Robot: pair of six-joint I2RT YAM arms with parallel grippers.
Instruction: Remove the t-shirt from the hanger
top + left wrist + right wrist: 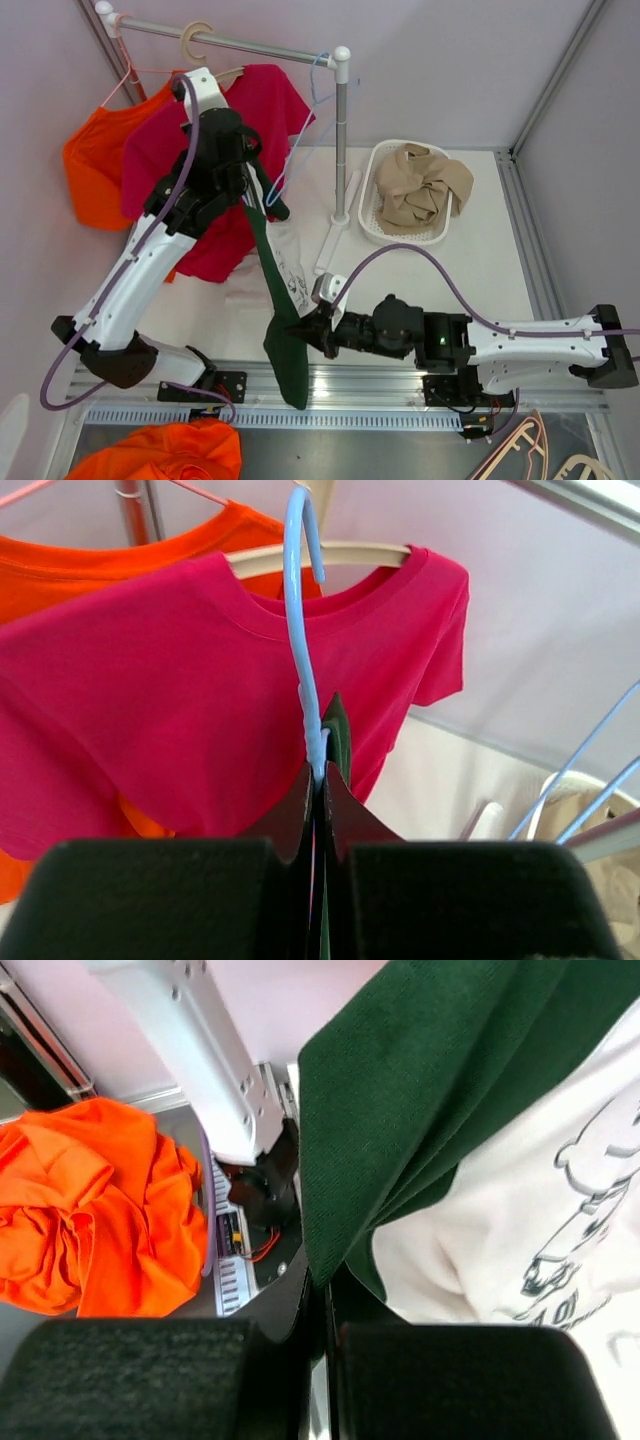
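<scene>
Top camera looks down on the table [480, 265]; both wrist cameras sit close on the t-shirt [420, 1110].

My white-topped bench [490, 275] sits in a booth of pale lilac walls, one behind the far edge [450, 60] and one beyond the left edge [30, 90]. A silver clothes rail [250, 44] runs from the far-left corner along the far edge; its post [343, 140] stands on a flat white foot [332, 245] near the bench's middle. A grey metal strip [525, 230] lines the right edge, meeting a slanting metal upright [565, 70] at the far-right corner. Ribbed aluminium track [370, 378] runs along the near edge before me, dark grey floor [350, 455] below it. The light is soft and even, the shadows faint.
</scene>
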